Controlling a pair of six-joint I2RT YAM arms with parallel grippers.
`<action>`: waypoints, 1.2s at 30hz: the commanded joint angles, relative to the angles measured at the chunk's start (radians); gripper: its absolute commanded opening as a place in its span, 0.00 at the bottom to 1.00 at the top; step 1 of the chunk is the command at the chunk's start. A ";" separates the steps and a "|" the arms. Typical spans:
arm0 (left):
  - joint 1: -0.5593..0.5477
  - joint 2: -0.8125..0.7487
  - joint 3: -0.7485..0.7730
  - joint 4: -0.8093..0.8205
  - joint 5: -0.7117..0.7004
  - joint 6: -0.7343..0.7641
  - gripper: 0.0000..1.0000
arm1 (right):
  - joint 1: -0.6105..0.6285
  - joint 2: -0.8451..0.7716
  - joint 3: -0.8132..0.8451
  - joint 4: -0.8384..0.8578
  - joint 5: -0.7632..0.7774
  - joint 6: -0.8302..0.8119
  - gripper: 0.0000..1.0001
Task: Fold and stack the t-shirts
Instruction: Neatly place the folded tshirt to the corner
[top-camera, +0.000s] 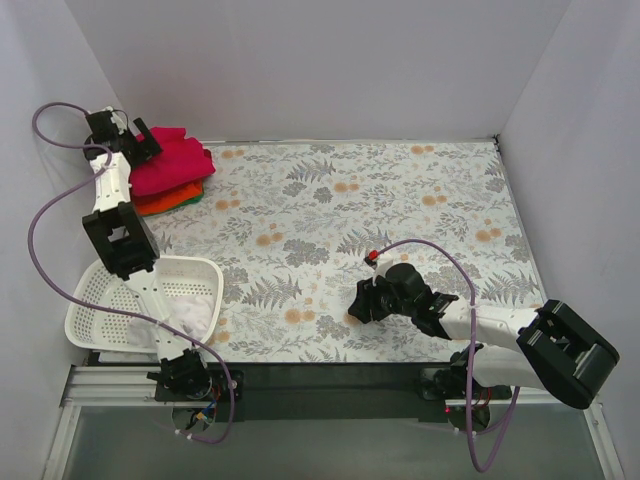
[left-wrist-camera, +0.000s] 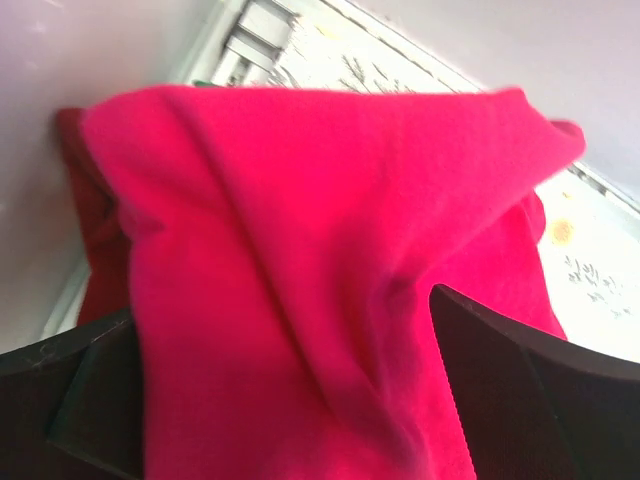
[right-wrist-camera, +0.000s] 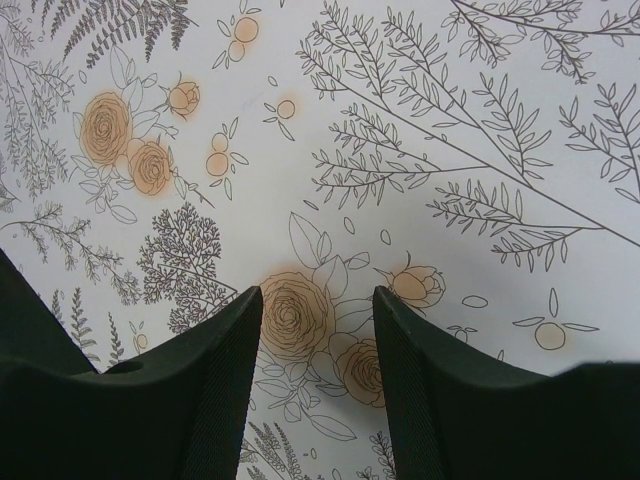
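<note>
T-shirts: 1 stack (top-camera: 172, 172) with 4 colours visible: 1 bright pinkish-red shirt (top-camera: 175, 158), 1 orange shirt (top-camera: 162, 202), 1 green shirt edge (top-camera: 201, 194) and 1 darker red shirt (left-wrist-camera: 95, 260). Further layers cannot be counted.

Basket: 1 white lattice basket (top-camera: 95, 300).

Arms: 2.

Grippers: 2, the left gripper (top-camera: 147, 139) and the right gripper (top-camera: 358, 303), with 2 fingers each.

Purple cables: 2.

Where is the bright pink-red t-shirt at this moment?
The pink-red t-shirt lies at the far left corner of the table in the top view, on an orange shirt, with the left gripper at its left edge.
</note>
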 joint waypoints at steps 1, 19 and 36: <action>-0.007 -0.023 0.046 0.021 -0.096 0.001 0.97 | -0.002 0.015 0.001 -0.033 -0.002 -0.013 0.44; -0.243 -0.662 -0.605 0.219 -0.562 -0.215 0.98 | -0.002 -0.061 0.064 -0.093 0.070 -0.036 0.64; -0.741 -1.367 -1.412 0.394 -0.679 -0.289 0.98 | -0.221 -0.078 0.244 -0.173 0.219 -0.141 0.72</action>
